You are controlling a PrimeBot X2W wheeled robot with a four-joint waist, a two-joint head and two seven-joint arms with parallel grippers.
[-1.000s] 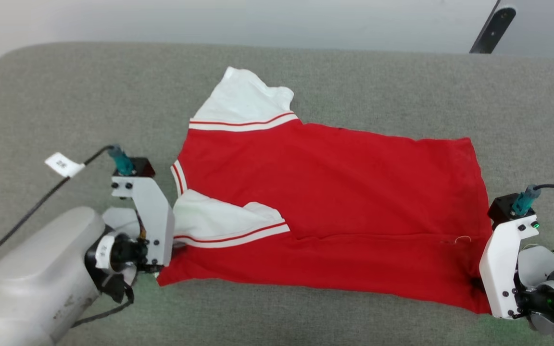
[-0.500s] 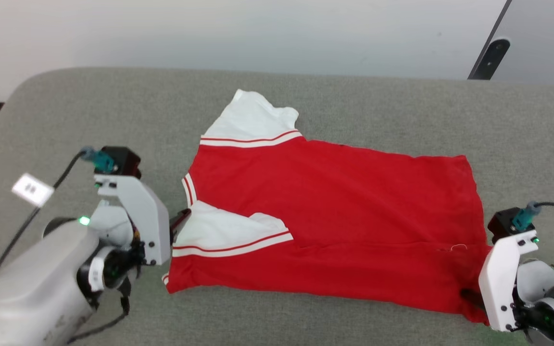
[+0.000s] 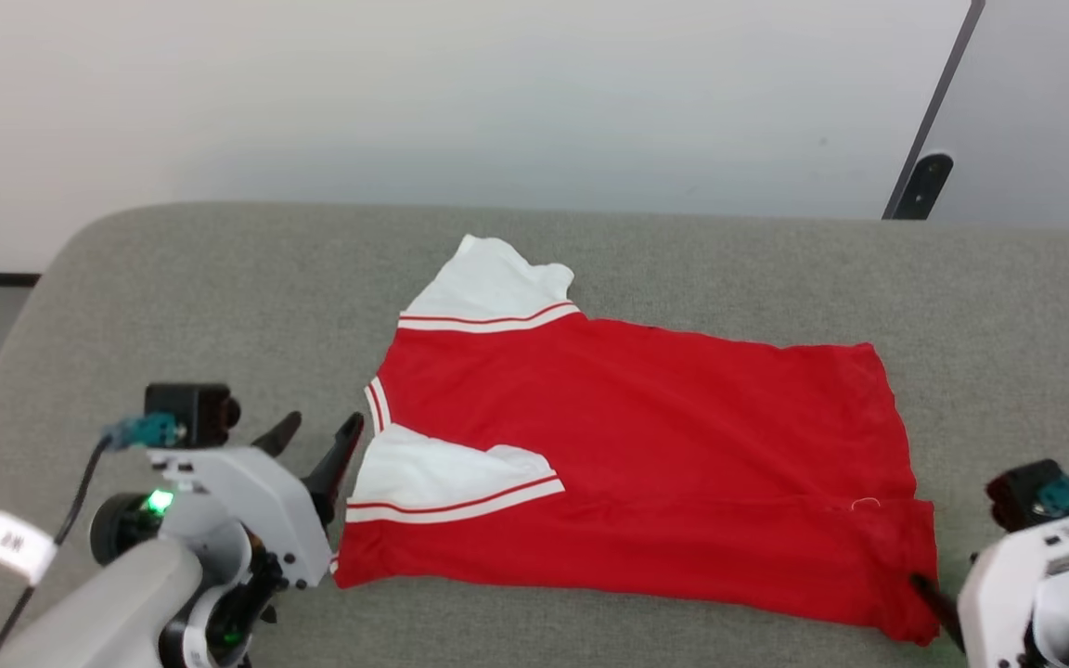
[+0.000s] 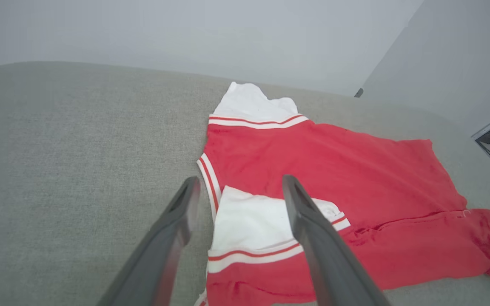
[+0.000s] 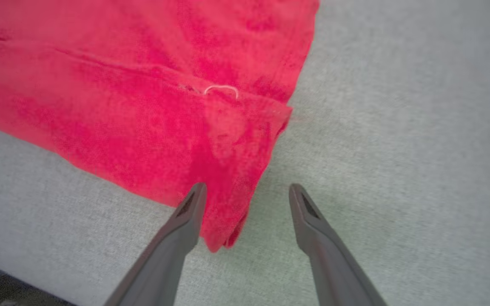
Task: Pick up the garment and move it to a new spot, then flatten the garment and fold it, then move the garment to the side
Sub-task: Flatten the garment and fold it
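Note:
The garment [image 3: 646, 445] lies flat on the grey cushion, plain red side up, white sleeves to the left, its near edge folded over. My left gripper [image 3: 316, 431] stands open just left of the near white sleeve [image 4: 253, 221], lifted off the cloth, fingers [image 4: 177, 229] spread with nothing between them. At the garment's near right hem corner [image 5: 223, 229] my right gripper [image 5: 247, 189] is open, its fingers straddling the corner a little above it. In the head view one dark right fingertip [image 3: 932, 594] shows beside that corner.
The grey cushion [image 3: 173, 306] runs wide on all sides of the garment, with its rounded corner at the far left. A pale wall stands behind it, and a dark handle [image 3: 922, 184] shows at the upper right. A cable with a white tag [image 3: 13, 545] trails from my left arm.
The head camera tilted up, so everything sits lower in view. My right gripper opened and let go of the hem corner. My left gripper drew back from the sleeve, fingers now showing open.

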